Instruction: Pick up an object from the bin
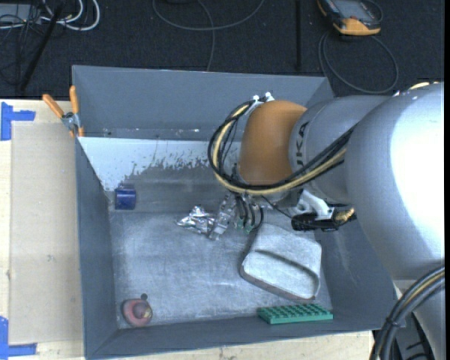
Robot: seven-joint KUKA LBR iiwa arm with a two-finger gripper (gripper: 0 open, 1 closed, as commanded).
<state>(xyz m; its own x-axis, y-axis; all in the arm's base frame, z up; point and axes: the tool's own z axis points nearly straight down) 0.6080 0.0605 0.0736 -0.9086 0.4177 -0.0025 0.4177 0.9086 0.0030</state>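
My gripper (pixel 238 214) hangs low in the middle of the bin, under the arm's orange cover. Just to its left, touching or nearly touching it, lies a crumpled piece of silver foil (pixel 197 220). Below and to the right of the gripper a flat grey pad with a rounded rim (pixel 283 265) rests on the bin floor. Whether anything is held cannot be made out.
A small blue block (pixel 124 197) sits by the bin's left wall at the back. A pink and red round thing (pixel 137 311) lies in the front left corner. A green toothed strip (pixel 295 313) lies along the front wall. The arm covers the bin's right side.
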